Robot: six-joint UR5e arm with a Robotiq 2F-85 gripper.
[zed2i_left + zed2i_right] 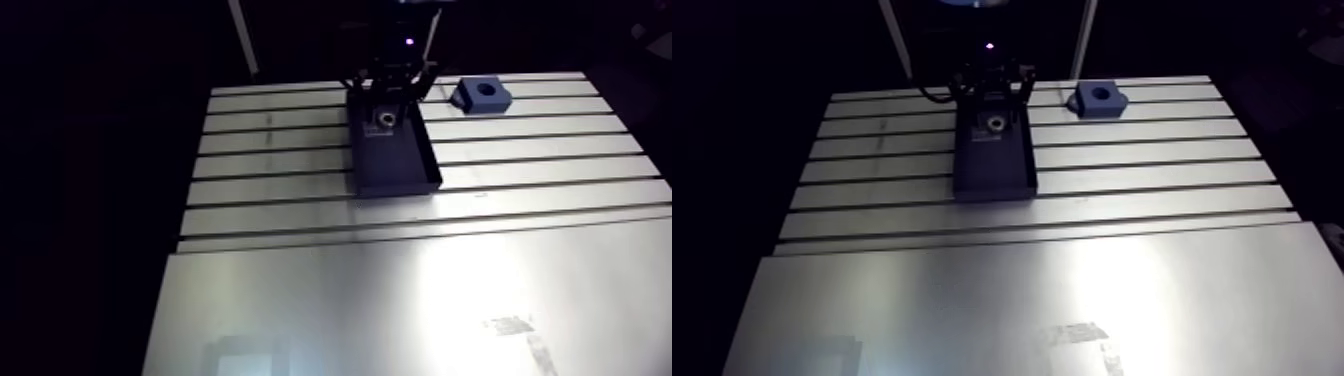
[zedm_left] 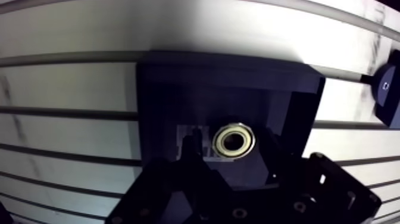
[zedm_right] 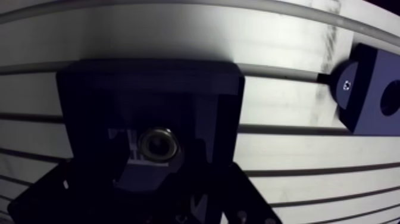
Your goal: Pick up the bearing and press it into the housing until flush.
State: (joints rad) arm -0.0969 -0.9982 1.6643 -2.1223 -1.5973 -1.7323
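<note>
The wrist [image 1: 404, 50] reaches down from above with the gripper [image 2: 232, 146] pointing straight down and set low, its two dark fingers [image 2: 191, 149] level with each other and spread wide apart.

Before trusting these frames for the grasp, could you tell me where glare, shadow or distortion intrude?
Arm view: strong glare across the near table, tray nearly black. Wrist view: the slots look bowed, tray and fingers sit in shadow, yet the bearing between them shows clearly.
</note>
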